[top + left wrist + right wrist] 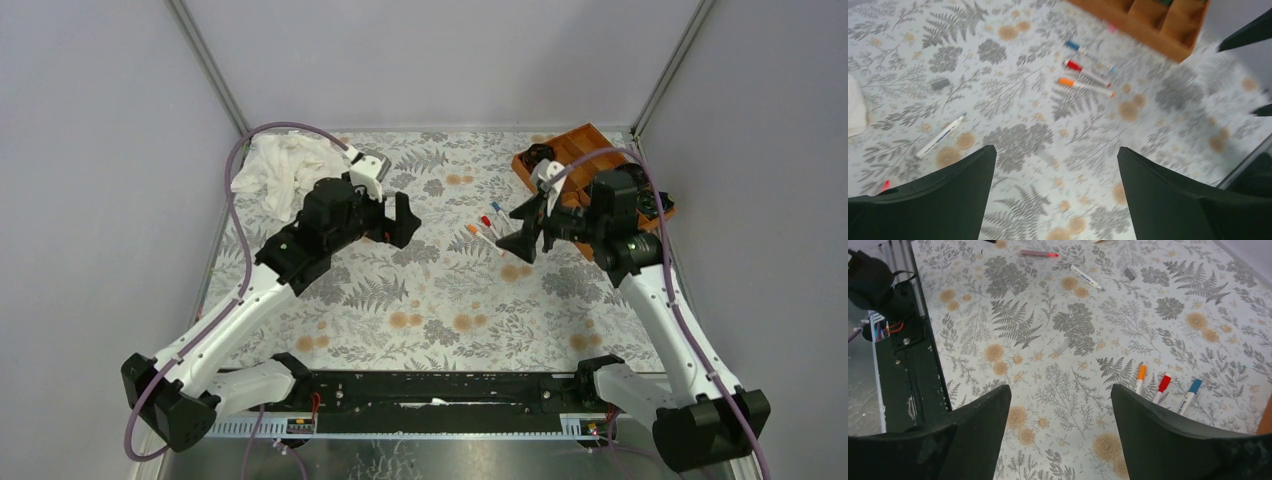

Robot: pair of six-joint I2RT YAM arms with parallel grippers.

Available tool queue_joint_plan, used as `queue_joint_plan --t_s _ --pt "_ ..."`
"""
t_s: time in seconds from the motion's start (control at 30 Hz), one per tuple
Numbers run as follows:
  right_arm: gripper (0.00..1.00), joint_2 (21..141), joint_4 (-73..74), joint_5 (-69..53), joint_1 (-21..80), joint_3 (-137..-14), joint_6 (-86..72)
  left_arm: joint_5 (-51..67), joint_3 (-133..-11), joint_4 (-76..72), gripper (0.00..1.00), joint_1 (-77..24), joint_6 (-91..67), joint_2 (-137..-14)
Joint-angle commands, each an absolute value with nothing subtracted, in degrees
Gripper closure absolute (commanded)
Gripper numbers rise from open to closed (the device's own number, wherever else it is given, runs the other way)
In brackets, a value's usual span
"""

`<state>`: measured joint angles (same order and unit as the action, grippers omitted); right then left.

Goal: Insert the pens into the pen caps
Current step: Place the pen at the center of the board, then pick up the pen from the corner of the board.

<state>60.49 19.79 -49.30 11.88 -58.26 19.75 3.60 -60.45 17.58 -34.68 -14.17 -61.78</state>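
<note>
Three white pens lie side by side mid-table, with orange, red and blue caps on. They show in the left wrist view as orange, red and blue, and in the right wrist view as orange, red and blue. A loose white pen, a pinkish pen and a small grey cap lie apart. My left gripper and right gripper are both open and empty above the mat.
An orange wooden tray stands at the back right, behind my right gripper. A white cloth lies at the back left. The black base rail runs along the near edge. The right gripper's fingers show in the left wrist view.
</note>
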Motion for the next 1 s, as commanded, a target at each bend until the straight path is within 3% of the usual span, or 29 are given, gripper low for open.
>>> queue_joint_plan --t_s 0.0,0.07,0.47,0.97 --pt "0.13 56.58 11.65 -56.48 11.2 -50.49 20.76 1.96 -61.72 25.67 0.01 -33.85 -1.62 -64.33" --pt "0.08 55.77 9.02 -57.47 11.05 -47.47 21.02 0.44 -61.91 25.95 0.01 -32.56 0.24 -65.74" --pt "0.02 57.51 19.74 -56.75 11.03 -47.63 36.94 -7.8 -63.77 29.18 0.01 -20.93 5.7 -78.98" --pt "0.0 58.72 25.31 -63.82 8.44 -41.26 56.5 -12.24 -58.28 23.55 0.01 -20.34 6.6 -79.38"
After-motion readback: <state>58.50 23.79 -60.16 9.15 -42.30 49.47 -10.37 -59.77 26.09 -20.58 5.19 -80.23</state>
